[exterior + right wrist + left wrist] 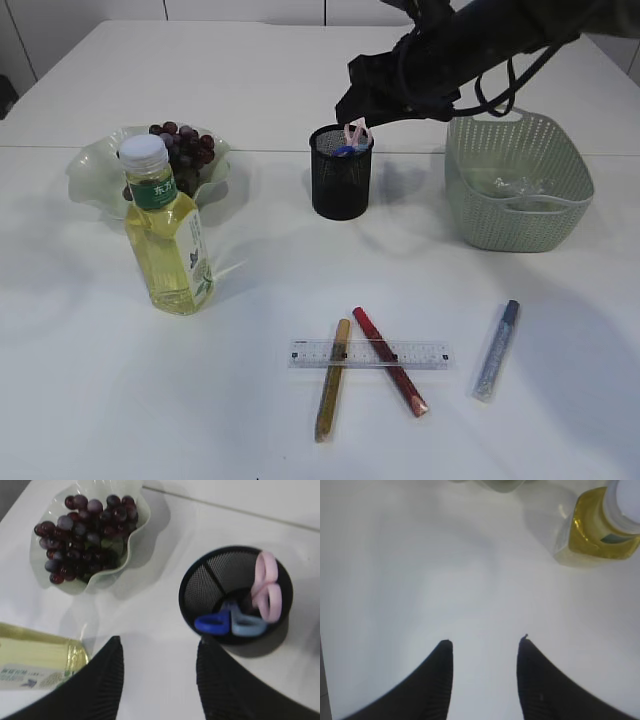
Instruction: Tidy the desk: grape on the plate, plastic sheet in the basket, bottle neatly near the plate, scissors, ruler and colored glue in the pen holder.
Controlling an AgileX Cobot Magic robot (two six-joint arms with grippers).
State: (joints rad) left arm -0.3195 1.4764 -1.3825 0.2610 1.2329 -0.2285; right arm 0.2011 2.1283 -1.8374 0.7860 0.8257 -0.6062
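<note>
Dark grapes [184, 145] [85, 532] lie on the pale green wavy plate [90, 170] [132, 540]. The yellow bottle [168, 232] [600, 527] [35, 662] stands in front of the plate. Two pairs of scissors, pink [266, 585] and blue [227, 622], stand in the black mesh pen holder [340, 175] [200, 587]. A clear ruler [440, 354] lies at the front under a gold glue stick [331, 385] and a red one [392, 366]; a silver-blue one [496, 350] lies to the right. Clear plastic [510, 185] lies in the basket [517, 222]. My right gripper [159, 645] is open and empty above the pen holder. My left gripper [485, 642] is open over bare table.
The white table has a seam [270, 150] running across behind the plate. The basket stands at the right, close to the pen holder. The right arm [470, 50] reaches in from the upper right.
</note>
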